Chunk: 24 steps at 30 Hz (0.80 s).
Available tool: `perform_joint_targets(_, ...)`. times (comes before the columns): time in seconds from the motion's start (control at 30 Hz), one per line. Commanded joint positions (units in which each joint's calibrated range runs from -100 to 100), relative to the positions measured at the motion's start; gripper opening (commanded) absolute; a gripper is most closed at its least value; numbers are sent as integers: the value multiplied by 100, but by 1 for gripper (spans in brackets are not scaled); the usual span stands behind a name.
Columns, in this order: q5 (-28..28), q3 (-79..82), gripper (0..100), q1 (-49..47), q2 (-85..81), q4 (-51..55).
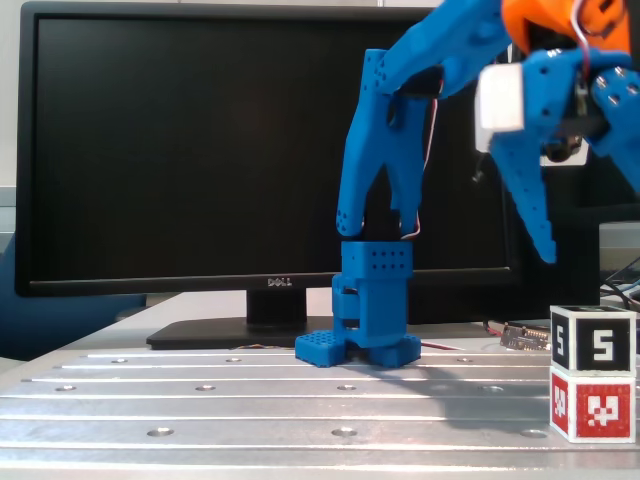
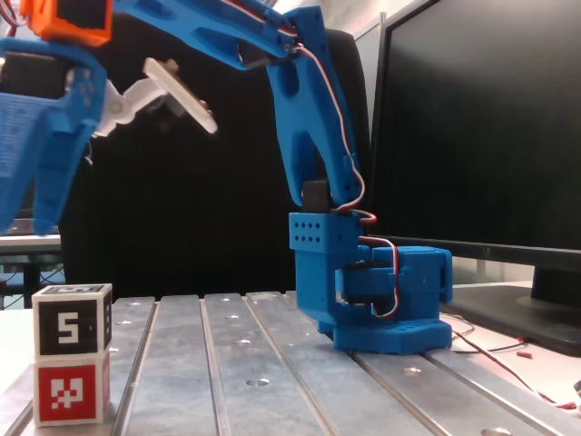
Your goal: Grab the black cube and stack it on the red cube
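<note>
Sitting upright, black cube atop red cube

Two fixed views, both low, near desk level, close in. One faces the monitor square-on, arm base centred. The other looks from the side, monitor at right. Shared: arm base, stacked cubes.

table: brushed grooved metal | arm: matt blue plastic | monitor: glossy black screen
</note>
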Motion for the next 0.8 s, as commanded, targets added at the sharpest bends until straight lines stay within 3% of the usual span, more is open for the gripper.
perform_joint_targets(0.0, -290, -318, 17, 197, -74, 35)
perform_joint_targets(0.2, -1068, -318, 4, 470, -16, -25)
perform_joint_targets(0.47, -2757, -299, 3, 610, -91, -128)
perform_joint_targets(0.77, -3578, 71, 3, 625, -350, 9)
